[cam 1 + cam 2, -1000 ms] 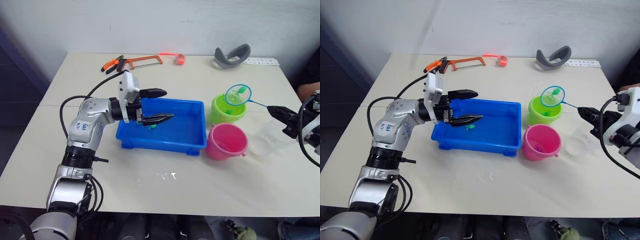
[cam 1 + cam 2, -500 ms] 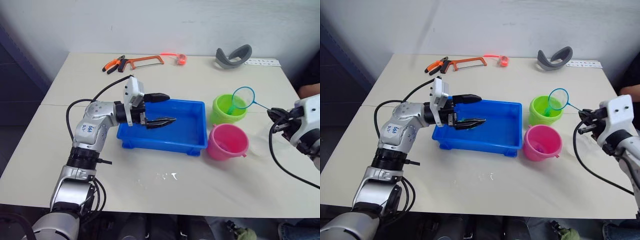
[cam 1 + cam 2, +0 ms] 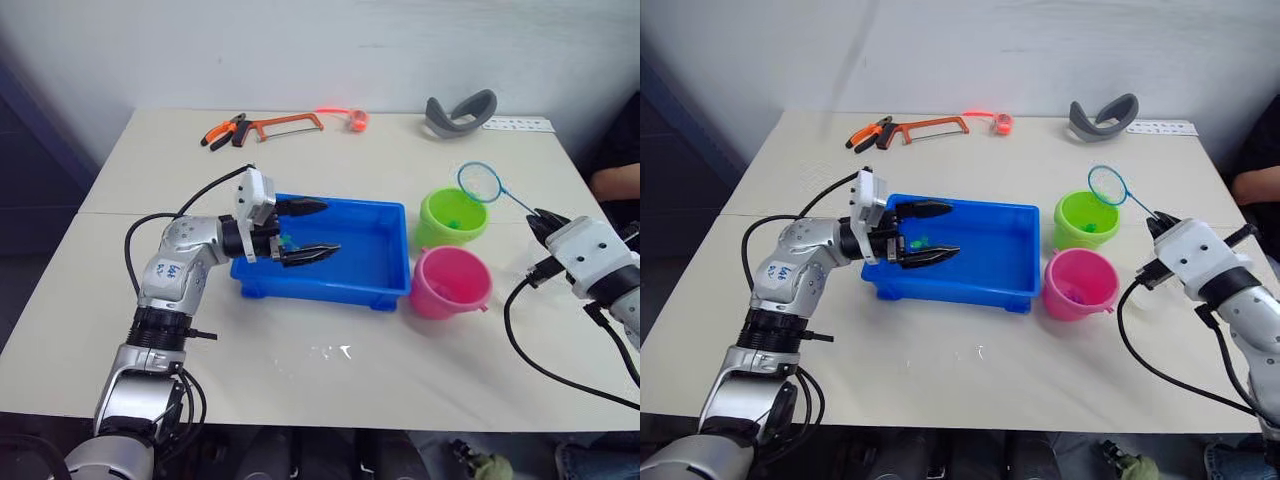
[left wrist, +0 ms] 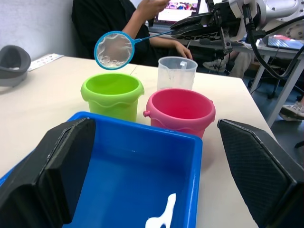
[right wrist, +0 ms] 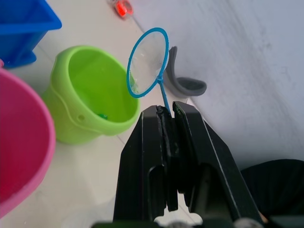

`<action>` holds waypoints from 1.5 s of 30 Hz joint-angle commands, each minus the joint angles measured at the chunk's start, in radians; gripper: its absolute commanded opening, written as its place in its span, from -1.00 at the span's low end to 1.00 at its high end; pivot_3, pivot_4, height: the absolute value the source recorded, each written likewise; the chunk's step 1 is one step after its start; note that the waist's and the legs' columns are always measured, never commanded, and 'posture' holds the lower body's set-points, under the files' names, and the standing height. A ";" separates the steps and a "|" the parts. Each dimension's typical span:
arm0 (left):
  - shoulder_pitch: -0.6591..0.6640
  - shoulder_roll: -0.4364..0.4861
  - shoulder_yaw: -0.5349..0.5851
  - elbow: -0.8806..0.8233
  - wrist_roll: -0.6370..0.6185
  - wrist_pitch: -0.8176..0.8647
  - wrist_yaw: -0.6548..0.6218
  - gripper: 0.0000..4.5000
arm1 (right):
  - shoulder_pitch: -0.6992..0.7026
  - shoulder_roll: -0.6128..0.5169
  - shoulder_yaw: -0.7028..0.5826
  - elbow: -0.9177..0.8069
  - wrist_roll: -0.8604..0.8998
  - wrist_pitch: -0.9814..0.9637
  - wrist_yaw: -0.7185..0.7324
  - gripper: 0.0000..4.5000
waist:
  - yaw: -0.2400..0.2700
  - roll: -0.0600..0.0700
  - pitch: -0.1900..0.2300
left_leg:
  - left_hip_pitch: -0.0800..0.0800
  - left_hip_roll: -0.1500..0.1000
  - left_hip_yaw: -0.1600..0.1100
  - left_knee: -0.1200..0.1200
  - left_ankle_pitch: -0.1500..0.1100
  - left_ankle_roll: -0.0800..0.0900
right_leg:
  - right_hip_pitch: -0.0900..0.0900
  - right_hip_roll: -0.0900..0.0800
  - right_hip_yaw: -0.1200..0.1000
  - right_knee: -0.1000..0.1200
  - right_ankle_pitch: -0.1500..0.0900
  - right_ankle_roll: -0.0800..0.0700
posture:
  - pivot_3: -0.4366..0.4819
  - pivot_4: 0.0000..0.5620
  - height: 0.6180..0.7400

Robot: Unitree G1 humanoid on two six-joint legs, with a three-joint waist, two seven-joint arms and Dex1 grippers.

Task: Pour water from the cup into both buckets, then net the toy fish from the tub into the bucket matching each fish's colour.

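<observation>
The blue tub (image 3: 345, 262) sits mid-table, and a tiny green toy fish (image 3: 285, 241) lies in its left end. My left gripper (image 3: 305, 231) hangs open over that end, one finger on either side of the fish. To the right stand the lime green bucket (image 3: 452, 218), with a small green toy (image 5: 100, 115) inside, and the pink bucket (image 3: 452, 282) in front of it. My right gripper (image 5: 166, 111) is shut on the net's handle. The blue hoop (image 3: 479, 181) is empty, above and behind the green bucket. The clear cup (image 4: 176, 71) stands beyond the buckets.
An orange hacksaw (image 3: 285, 123), pliers (image 3: 222, 129) and a small red item (image 3: 355, 119) lie along the table's far edge, with a grey curved band (image 3: 460, 112) at the far right. A person's arm (image 3: 613, 181) rests past the right edge.
The net held a green fish over the green bucket, tipped, and is now empty, raised behind the bucket. My right gripper turned almost in place beside the buckets. The left gripper stayed open over the tub.
</observation>
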State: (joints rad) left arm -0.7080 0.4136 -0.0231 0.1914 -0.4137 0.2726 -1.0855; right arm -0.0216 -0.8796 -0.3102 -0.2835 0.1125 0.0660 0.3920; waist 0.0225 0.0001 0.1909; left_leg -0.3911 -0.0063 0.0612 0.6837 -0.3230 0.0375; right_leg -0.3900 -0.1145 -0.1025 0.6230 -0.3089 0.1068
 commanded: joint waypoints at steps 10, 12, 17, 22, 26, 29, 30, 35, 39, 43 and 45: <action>0.177 0.168 0.246 -0.078 -0.126 -0.066 -0.073 0.99 | -0.484 0.147 -0.066 -0.077 1.053 0.929 -0.191 -1.00 | -0.014 0.000 0.000 | 0.001 0.002 -0.002 -0.001 0.000 -0.002 | 0.000 -0.004 0.001 0.002 0.000 -0.002 | -0.05 -0.47 1.00; 0.196 0.209 0.282 -0.049 -0.115 -0.092 -0.079 0.99 | -0.568 0.147 -0.020 -0.042 1.110 1.020 -0.221 -1.00 | -0.020 0.000 0.000 | 0.000 0.002 -0.002 -0.001 0.000 -0.002 | -0.001 -0.004 0.001 0.001 0.000 -0.003 | -0.05 -0.47 1.00; 0.307 0.292 0.362 -0.005 -0.090 -0.117 -0.045 0.99 | -0.714 0.137 0.149 -0.008 1.107 1.216 -0.243 -1.00 | -0.026 0.000 0.000 | 0.000 0.002 -0.002 -0.001 0.000 -0.001 | -0.001 -0.008 0.002 0.001 -0.001 -0.003 | -0.05 -0.47 1.00; 0.449 0.311 0.430 -0.064 -0.108 -0.128 -0.005 0.99 | -0.737 0.174 0.269 0.020 0.961 1.185 -0.212 -1.00 | -0.023 0.000 0.000 | -0.003 0.000 -0.002 -0.002 -0.001 0.001 | -0.003 -0.011 0.002 0.001 -0.001 -0.003 | -0.05 -0.47 1.00; 0.498 0.307 0.427 -0.121 -0.117 -0.115 0.006 0.99 | -0.734 0.188 0.354 0.046 0.821 1.139 -0.169 -1.00 | -0.024 0.000 0.000 | -0.004 -0.001 -0.002 -0.001 -0.002 0.001 | -0.004 -0.014 0.001 0.001 -0.001 -0.003 | -0.05 -0.47 1.00; 0.494 0.307 0.416 -0.131 -0.115 -0.115 0.007 0.99 | -0.738 0.210 0.381 0.082 0.757 1.124 -0.142 -1.00 | -0.027 0.000 0.000 | -0.004 -0.001 -0.002 -0.001 -0.002 0.001 | -0.004 -0.013 0.001 0.001 -0.001 -0.003 | -0.05 -0.47 1.00; 0.491 0.307 0.412 -0.134 -0.114 -0.114 0.007 0.99 | -0.739 0.215 0.387 0.088 0.740 1.120 -0.130 -1.00 | -0.027 0.000 0.000 | -0.004 -0.001 -0.002 -0.001 -0.002 0.001 | -0.004 -0.013 0.001 0.001 -0.001 -0.003 | -0.05 -0.47 1.00; 0.474 0.307 0.379 -0.148 -0.103 -0.111 0.007 0.99 | -0.750 0.275 0.419 0.135 0.667 1.120 -0.079 -1.00 | -0.027 0.000 0.000 | -0.004 -0.001 -0.001 -0.002 -0.002 0.001 | -0.005 -0.013 -0.001 0.002 -0.001 -0.003 | -0.05 -0.47 1.00; 0.465 0.317 0.358 -0.140 -0.088 -0.126 -0.003 0.99 | -0.751 0.359 0.410 0.180 0.640 1.130 -0.063 -1.00 | -0.029 0.000 0.000 | -0.003 -0.001 0.000 -0.002 -0.002 0.001 | -0.005 -0.013 -0.001 0.002 -0.001 -0.003 | -0.05 -0.47 1.00; 0.448 0.324 0.349 -0.127 -0.084 -0.133 -0.009 0.99 | -0.755 0.420 0.383 0.212 0.632 1.150 -0.058 -1.00 | -0.030 0.000 0.000 | -0.003 -0.001 0.000 -0.002 -0.002 0.001 | -0.005 -0.013 -0.002 0.003 -0.001 -0.003 | -0.05 -0.47 1.00; 0.438 0.329 0.346 -0.121 -0.084 -0.136 -0.014 0.99 | -0.757 0.440 0.370 0.223 0.634 1.165 -0.056 -1.00 | -0.030 0.000 0.000 | -0.003 -0.001 0.000 -0.002 -0.002 0.001 | -0.005 -0.013 -0.002 0.003 -0.001 -0.003 | -0.05 -0.47 1.00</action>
State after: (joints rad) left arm -0.2556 0.7227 0.3149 0.0866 -0.4978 0.1555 -1.0908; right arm -0.7619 -0.4471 0.0995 -0.0506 0.7442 1.2218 0.3229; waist -0.0070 -0.0002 0.1906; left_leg -0.3944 -0.0074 0.0615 0.6820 -0.3246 0.0388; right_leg -0.3951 -0.1271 -0.1041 0.6256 -0.3096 0.1039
